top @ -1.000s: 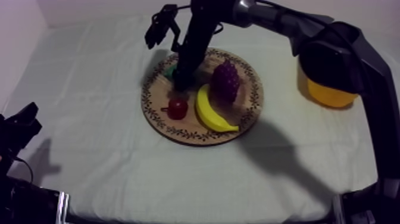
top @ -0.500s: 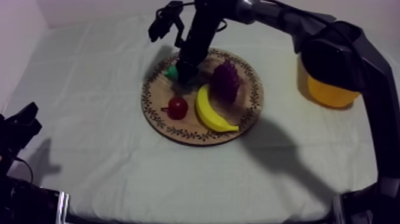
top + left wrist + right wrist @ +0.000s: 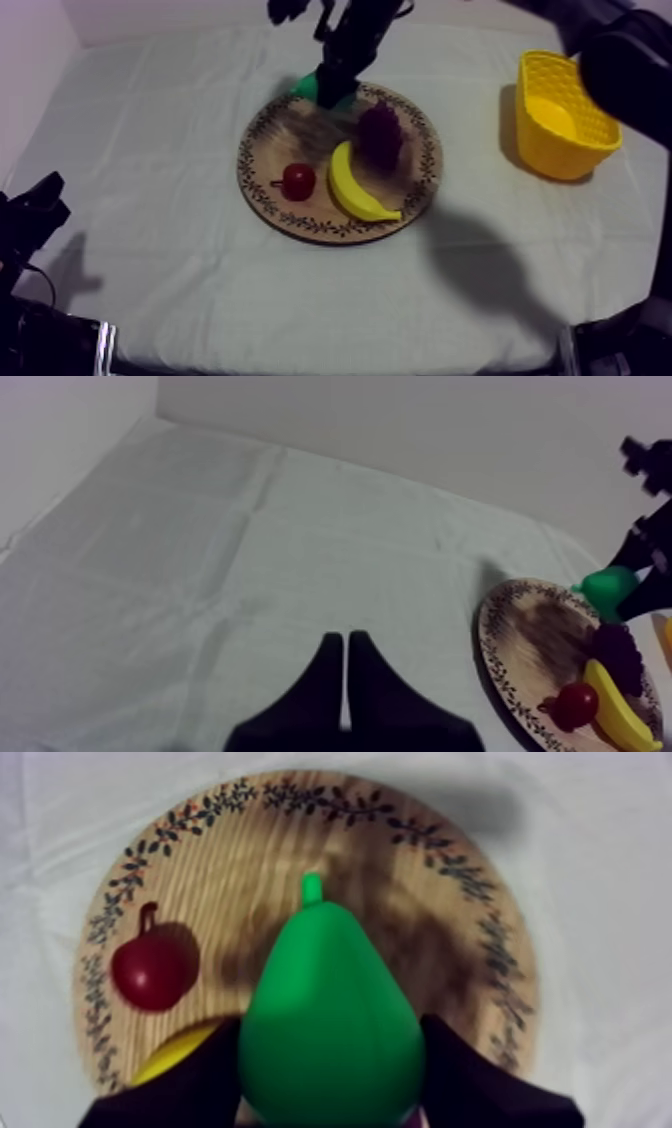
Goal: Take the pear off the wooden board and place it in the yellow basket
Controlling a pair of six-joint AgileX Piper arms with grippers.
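We list the pear (image 3: 328, 1022), newly lifted above the wooden board (image 3: 420, 902)'s far edge, grasped by our right pincer (image 3: 336, 86): yellow basket (image 3: 548, 160) transfer next.

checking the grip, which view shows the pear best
The right wrist view: the pear sits large, clamped in the right gripper. The top view shows a green sliver; the left wrist view, a small green shape far off.

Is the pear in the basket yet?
No, the right end effector is shut on the pear above the board, well apart from the basket.
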